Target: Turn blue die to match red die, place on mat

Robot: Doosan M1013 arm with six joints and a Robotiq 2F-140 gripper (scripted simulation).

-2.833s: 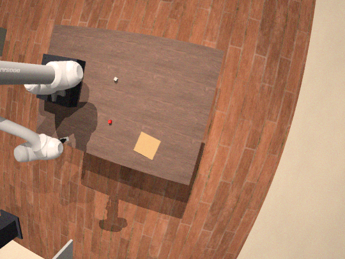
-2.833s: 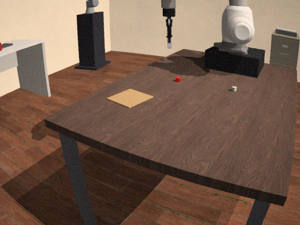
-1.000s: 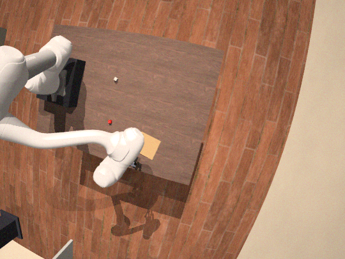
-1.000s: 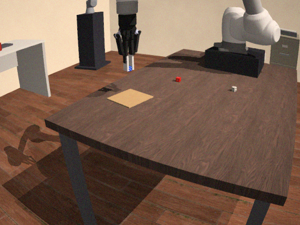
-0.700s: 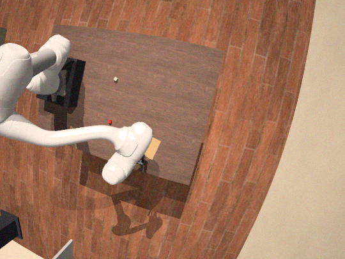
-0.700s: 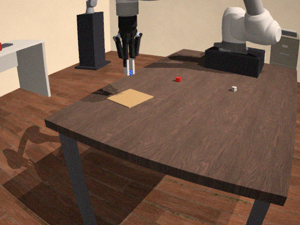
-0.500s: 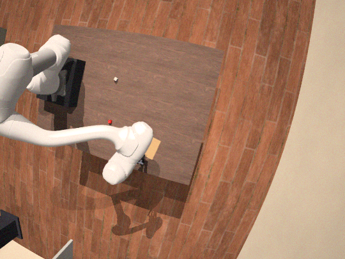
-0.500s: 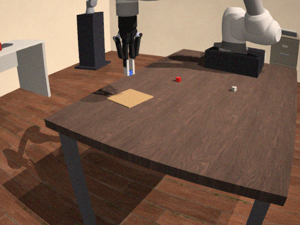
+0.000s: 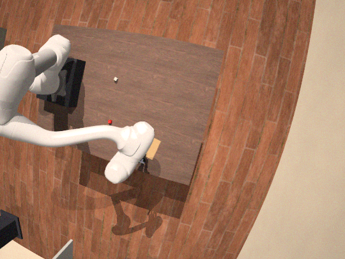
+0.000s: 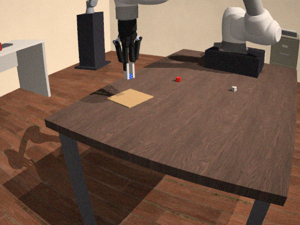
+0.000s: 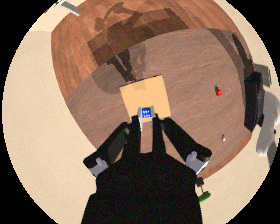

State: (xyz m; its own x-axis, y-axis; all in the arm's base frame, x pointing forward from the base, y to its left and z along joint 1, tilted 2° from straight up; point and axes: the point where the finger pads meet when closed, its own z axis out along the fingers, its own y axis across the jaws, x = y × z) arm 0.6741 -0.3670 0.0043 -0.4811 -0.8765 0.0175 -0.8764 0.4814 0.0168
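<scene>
My gripper (image 10: 129, 75) (image 11: 146, 111) is shut on the blue die (image 10: 130, 76) (image 11: 146, 112) and holds it in the air, near the mat. The pips on the die are too small to count surely. The tan mat (image 9: 155, 148) (image 10: 130, 101) (image 11: 135, 95) lies flat on the table, partly hidden by the arm in the top view. The red die (image 9: 110, 121) (image 10: 178, 79) (image 11: 218, 92) sits on the table; its top number is too small to read. In the top view the arm hides the fingertips and the blue die.
A white die (image 9: 115, 79) (image 10: 234, 89) (image 11: 223, 138) sits on the table (image 9: 166, 88) (image 10: 200, 129), farther from the mat than the red die. The arm's black base block (image 9: 76, 83) (image 10: 233, 64) stands at one end of the table. The table edge runs close beside the mat.
</scene>
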